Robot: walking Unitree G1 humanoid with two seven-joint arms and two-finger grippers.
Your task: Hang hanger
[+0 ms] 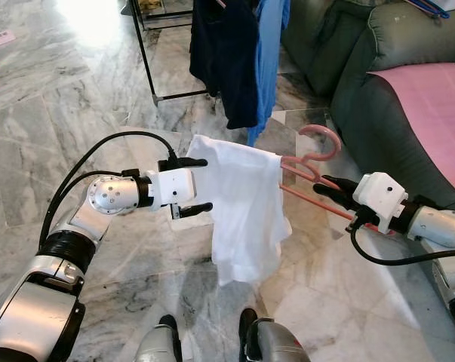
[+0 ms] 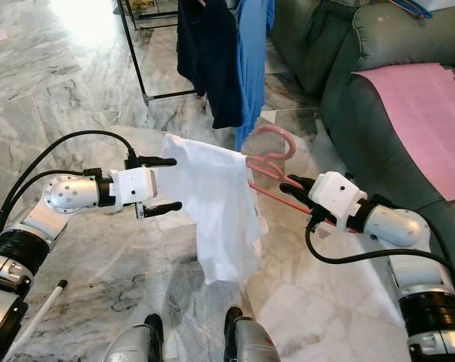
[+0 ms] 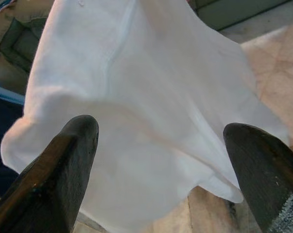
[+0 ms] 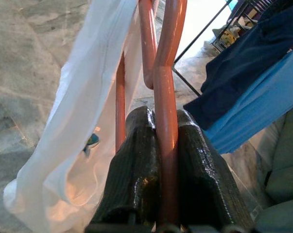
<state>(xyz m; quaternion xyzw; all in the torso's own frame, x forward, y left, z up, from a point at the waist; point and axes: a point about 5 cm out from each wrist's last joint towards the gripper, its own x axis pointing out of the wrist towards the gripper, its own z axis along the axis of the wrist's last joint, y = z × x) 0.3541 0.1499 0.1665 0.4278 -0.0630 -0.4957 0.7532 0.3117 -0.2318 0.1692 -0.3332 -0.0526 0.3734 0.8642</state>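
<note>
Hanger point(image 1: 312, 170): salmon-pink plastic, rounded hook at the top, thin bars, glossy. It's held out in the air over the marble floor point(image 1: 76, 113), roughly level, hook pointing toward the clothes rack point(image 1: 148, 53). A white t-shirt point(image 1: 242, 211) is draped over its far end and hangs down in loose folds, a small blue-green print visible.

Right gripper point(image 1: 327, 190): jaws clamped tight on one pink bar of the hanger; the right wrist view shows the bar pinched between both black fingers point(image 4: 136, 165), with a second bar running just beside it.

Left gripper point(image 1: 198, 185): jaws spread wide, one finger at the shirt's upper edge, the other lower against the fabric. In the left wrist view the white cloth sits between the two fingers but isn't pinched.

Rack behind: black metal frame with a dark navy garment point(image 1: 227, 53) and a blue garment point(image 1: 269, 56) hanging side by side. Grey-green sofa point(image 1: 378, 98) to the right with a pink sheet point(image 1: 431, 113) laid on it.

No readable writing or labels anywhere.
</note>
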